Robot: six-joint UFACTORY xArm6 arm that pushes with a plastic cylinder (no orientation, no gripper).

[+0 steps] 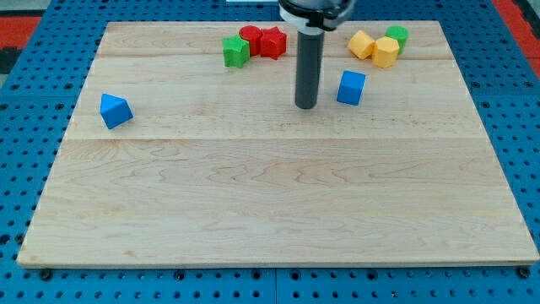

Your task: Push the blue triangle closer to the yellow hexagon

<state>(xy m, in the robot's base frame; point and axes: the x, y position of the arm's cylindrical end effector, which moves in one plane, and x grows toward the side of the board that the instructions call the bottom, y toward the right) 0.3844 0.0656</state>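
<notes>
Our tip rests on the board, just left of the blue cube, not touching it; we carry no gripper. The blue triangle sits alone far at the view's left. The yellow hexagon lies at the top right, touching a second yellow block and a green block.

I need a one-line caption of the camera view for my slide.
Rod with my tip beside the blue cube; blue triangle at the view's left, far from the yellow hexagon near the top.
</notes>
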